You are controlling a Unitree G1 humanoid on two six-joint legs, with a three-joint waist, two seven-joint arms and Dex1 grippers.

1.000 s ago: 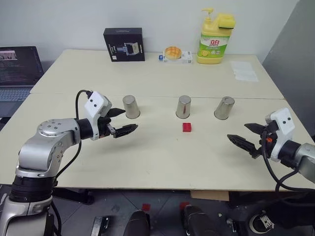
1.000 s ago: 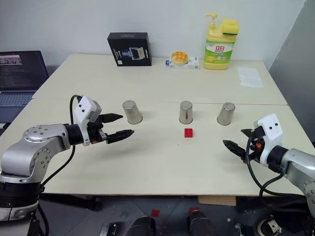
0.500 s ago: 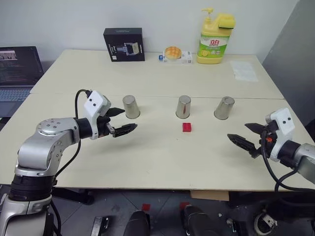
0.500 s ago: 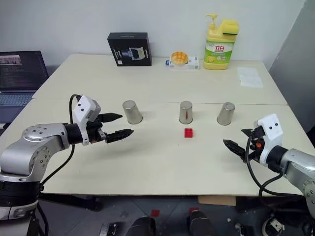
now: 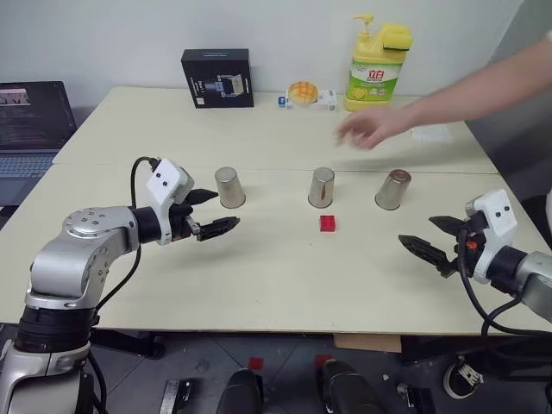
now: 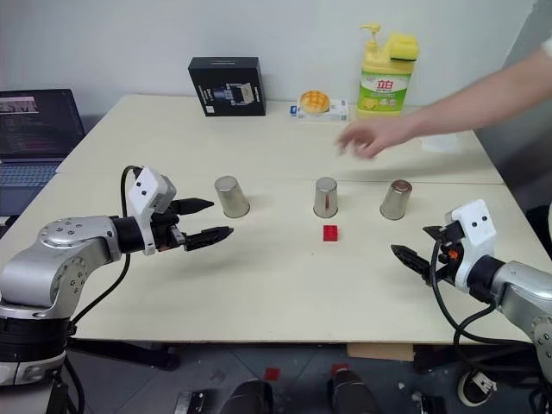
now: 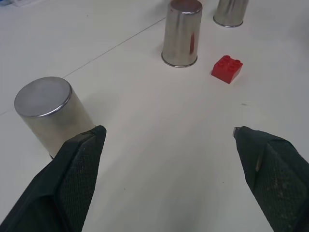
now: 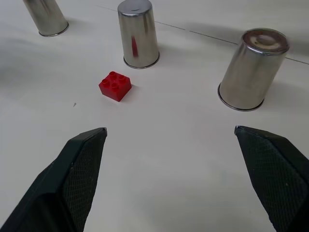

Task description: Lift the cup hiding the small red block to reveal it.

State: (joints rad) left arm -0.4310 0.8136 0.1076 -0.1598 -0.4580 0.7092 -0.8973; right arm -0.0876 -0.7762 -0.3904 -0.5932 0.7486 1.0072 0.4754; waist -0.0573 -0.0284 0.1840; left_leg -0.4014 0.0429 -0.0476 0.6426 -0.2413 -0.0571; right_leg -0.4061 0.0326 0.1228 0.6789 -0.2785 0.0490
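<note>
Three alike steel cups stand upside down in a row: the left cup (image 5: 230, 187), the middle cup (image 5: 321, 187) and the right cup (image 5: 393, 189). The small red block (image 5: 328, 223) lies uncovered on the table just in front of the middle cup (image 8: 138, 34). No cup hides it. My left gripper (image 5: 222, 210) hovers open beside the left cup (image 7: 48, 113), a little nearer to me, holding nothing. My right gripper (image 5: 417, 229) hangs open and empty in front of the right cup (image 8: 253, 67), well apart from it.
A person's hand (image 5: 366, 129) reaches in from the right, above the table behind the cups. At the far edge stand a black box (image 5: 216, 78), a small packet (image 5: 306, 93) and a yellow soap bottle (image 5: 377, 65). A laptop (image 5: 34, 116) sits at the left.
A person's arm and hand have come in from the right over the far side of the table. Both grippers, the cups and the block have stayed where they were.
</note>
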